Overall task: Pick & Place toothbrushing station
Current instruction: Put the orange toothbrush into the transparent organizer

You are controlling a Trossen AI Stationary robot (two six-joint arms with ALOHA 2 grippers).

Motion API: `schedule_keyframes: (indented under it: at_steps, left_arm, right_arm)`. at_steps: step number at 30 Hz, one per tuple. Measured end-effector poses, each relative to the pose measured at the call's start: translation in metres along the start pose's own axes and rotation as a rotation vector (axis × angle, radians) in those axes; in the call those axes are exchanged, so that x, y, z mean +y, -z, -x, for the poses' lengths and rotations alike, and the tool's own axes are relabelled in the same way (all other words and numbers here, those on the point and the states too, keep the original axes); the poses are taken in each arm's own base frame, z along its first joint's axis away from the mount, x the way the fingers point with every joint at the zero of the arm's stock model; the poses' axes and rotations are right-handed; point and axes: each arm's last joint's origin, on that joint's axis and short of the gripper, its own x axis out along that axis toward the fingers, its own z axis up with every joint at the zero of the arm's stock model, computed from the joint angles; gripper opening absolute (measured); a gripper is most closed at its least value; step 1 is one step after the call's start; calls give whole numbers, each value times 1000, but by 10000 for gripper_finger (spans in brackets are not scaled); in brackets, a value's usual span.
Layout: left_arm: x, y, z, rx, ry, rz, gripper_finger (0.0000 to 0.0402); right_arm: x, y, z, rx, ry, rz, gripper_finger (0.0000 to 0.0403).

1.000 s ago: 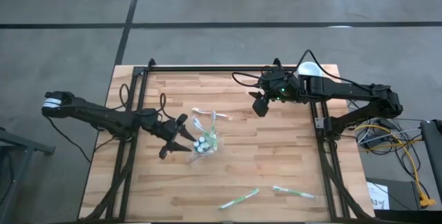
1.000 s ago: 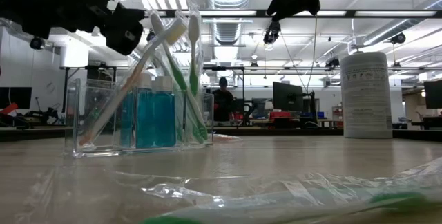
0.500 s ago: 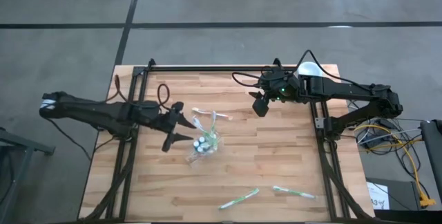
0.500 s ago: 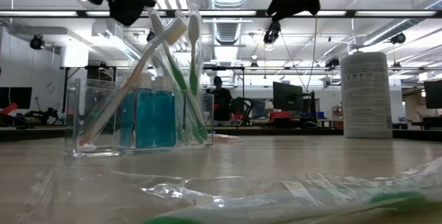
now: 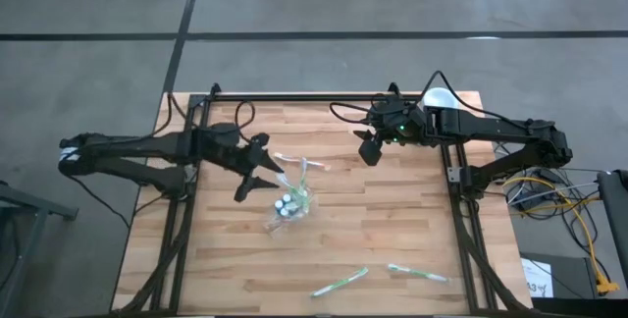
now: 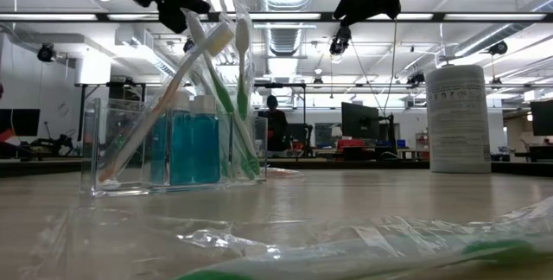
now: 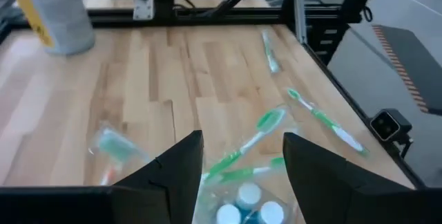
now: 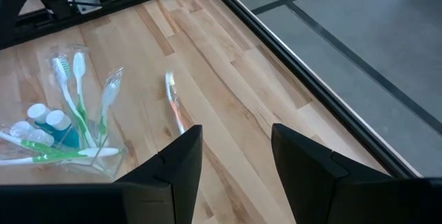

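High view: left gripper (image 5: 257, 172), open and empty, has been lifted off the holder (image 5: 291, 203); a brush looks delivered.

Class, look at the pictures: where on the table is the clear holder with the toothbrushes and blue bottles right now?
In the high view, the clear holder stands near the table's middle, slightly left, beside the open left pincer. A loose toothbrush lies just behind it.

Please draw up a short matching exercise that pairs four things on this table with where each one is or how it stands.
Things:
1. clear organizer
2. white canister
3. left gripper
4. wrapped toothbrush

Places or states:
A. lying flat near the table's front edge
B. open, above the table beside the organizer
C. upright at the far right corner
D. mid-table, holding toothbrushes and blue bottles

Pairs: 1-D, 2-C, 3-B, 4-A
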Motion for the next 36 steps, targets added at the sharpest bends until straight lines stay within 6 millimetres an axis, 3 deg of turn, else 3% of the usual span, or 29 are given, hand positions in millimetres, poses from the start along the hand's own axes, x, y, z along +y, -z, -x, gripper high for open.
schedule_keyframes:
  at_steps: [5,11,20,36]
  left_arm:
    - [19,-2,2,-4,-46,-32,204]
    - [40,2,3,-4,17,77,204]
    - [70,0,-3,8,-99,122,204]
    - [120,-23,-33,227,-136,115,204]
  right_arm:
    - [0,0,0,0,0,0,169]
    - [0,0,0,0,0,0,169]
    - [0,0,0,0,0,0,169]
    - [0,0,0,0,0,0,169]
